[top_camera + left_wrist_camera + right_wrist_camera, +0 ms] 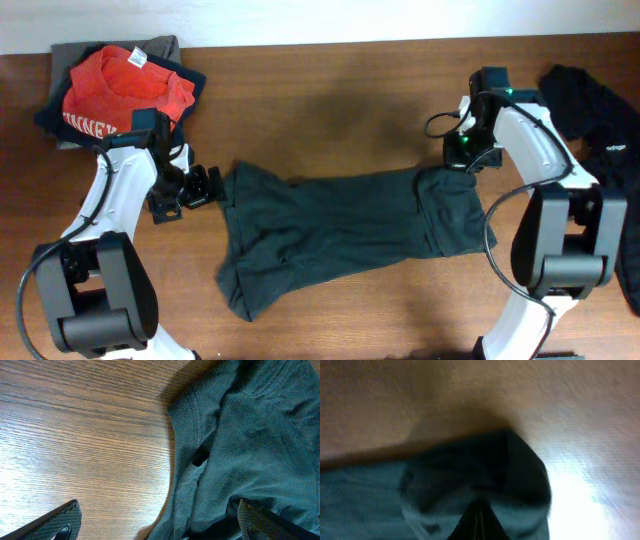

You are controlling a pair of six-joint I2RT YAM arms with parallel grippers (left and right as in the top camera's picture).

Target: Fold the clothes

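Little writing can be read. The orange top [115, 85] on the pile of clothes [160, 48] at the far left corner has white block letters along its near edge. They are partly folded under, so the word cannot be made out whole. The black garment [590, 100] at the far right edge carries a small white mark, too small to read.

The dark green shirt [330, 225] lies spread across the middle of the table [330, 80], running from left to right, wrinkled, with its near left corner pointing toward the near edge.

The left gripper [205, 187] sits low at the shirt's left end. In the left wrist view its fingers [65, 520] are spread wide, one over bare wood and the other over the cloth, with the ribbed collar [187, 410] ahead of them and nothing clamped.

The right gripper [465, 160] is at the shirt's far right corner. Its own view is blurred, but the fingers look pressed together on a dark fold of the shirt [485, 460].

Bare wood lies open far of the shirt between the two arms, and also along the near edge to the right of the shirt's corner. The pile and the black garment fill the far corners.
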